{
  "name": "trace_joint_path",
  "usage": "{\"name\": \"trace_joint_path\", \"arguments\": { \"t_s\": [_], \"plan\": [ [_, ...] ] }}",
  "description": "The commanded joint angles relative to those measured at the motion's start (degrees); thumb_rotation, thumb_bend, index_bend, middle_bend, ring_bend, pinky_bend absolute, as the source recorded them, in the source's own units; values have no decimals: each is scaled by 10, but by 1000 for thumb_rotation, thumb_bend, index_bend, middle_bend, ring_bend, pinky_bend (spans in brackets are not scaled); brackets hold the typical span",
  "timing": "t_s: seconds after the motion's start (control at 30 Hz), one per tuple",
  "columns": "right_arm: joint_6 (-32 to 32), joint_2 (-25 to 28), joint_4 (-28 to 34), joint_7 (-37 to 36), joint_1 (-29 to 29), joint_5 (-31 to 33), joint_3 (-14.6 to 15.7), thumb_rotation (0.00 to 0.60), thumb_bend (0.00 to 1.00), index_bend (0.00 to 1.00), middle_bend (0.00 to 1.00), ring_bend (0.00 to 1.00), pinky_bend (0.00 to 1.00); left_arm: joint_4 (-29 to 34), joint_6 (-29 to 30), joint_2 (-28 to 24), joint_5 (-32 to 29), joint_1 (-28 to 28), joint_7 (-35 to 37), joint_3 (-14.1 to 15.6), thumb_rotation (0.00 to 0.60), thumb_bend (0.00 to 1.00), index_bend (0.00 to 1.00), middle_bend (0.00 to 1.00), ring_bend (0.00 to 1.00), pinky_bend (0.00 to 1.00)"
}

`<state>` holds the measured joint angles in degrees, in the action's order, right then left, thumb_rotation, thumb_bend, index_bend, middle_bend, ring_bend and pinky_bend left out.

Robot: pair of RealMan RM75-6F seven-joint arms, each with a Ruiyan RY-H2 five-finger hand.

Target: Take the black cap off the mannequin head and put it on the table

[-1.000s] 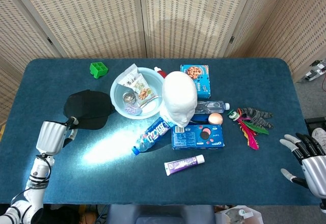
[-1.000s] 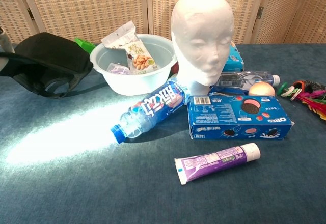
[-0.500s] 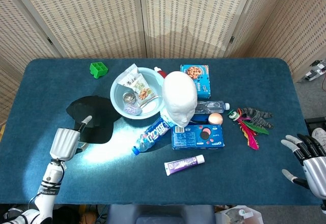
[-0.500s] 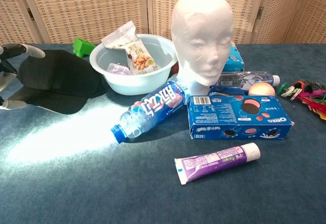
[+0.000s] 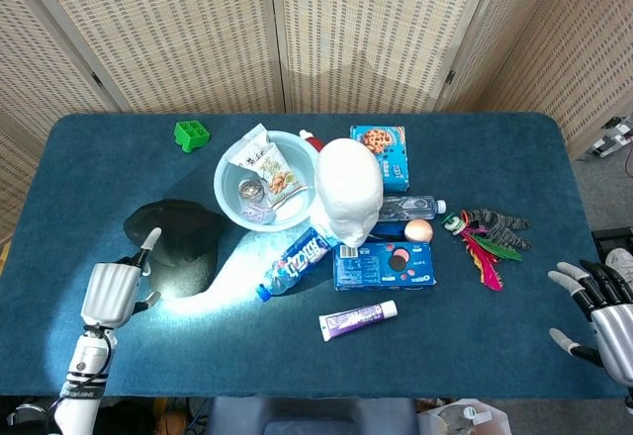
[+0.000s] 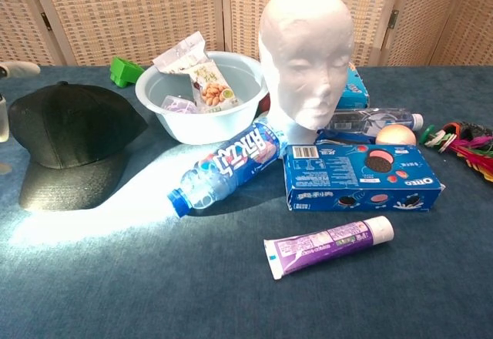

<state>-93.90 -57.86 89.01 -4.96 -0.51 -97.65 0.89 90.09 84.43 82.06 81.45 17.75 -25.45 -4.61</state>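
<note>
The black cap lies flat on the blue table at the left, brim toward the front; the chest view shows the cap resting crown up. My left hand sits just front-left of it, fingers apart, holding nothing, with one fingertip at the cap's edge. The white mannequin head stands bare in the middle of the table, also in the chest view as the mannequin head. My right hand hovers open past the table's front right corner.
A pale blue bowl with snack bags stands between cap and head. A lying bottle, an Oreo box, a purple tube, a cookie box, a green block and coloured feathers surround the head.
The cap came down from my left hand and now lies flat on the table. The left hand let go and drew back toward the front left. The right hand barely moved.
</note>
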Motion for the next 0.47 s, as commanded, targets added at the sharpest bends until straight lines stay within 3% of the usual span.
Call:
{"name": "trace_joint_path", "arguments": {
  "t_s": [0.03, 0.17, 0.33, 0.47],
  "plan": [
    [6, 1, -1, 1, 1, 0, 3, 600, 106, 254, 212, 116, 142, 12, 18, -12, -1, -15, 14, -5, 600, 0, 0, 493, 566, 858],
    [11, -1, -5, -2, 4, -2, 5, 600, 106, 254, 212, 117, 142, 27, 32, -35, -11, -36, 26, -3, 600, 0, 14, 420, 468, 710],
    [25, -2, -7, 0, 11, -5, 7, 600, 106, 254, 212, 117, 141, 71, 24, -83, -34, -63, 41, 13, 600, 0, 55, 213, 243, 385],
    [32, -6, -8, -1, 17, -7, 7, 600, 106, 254, 212, 117, 117, 74, 44, -101, -22, -84, 69, 21, 600, 0, 55, 165, 207, 300]
  ]
}}
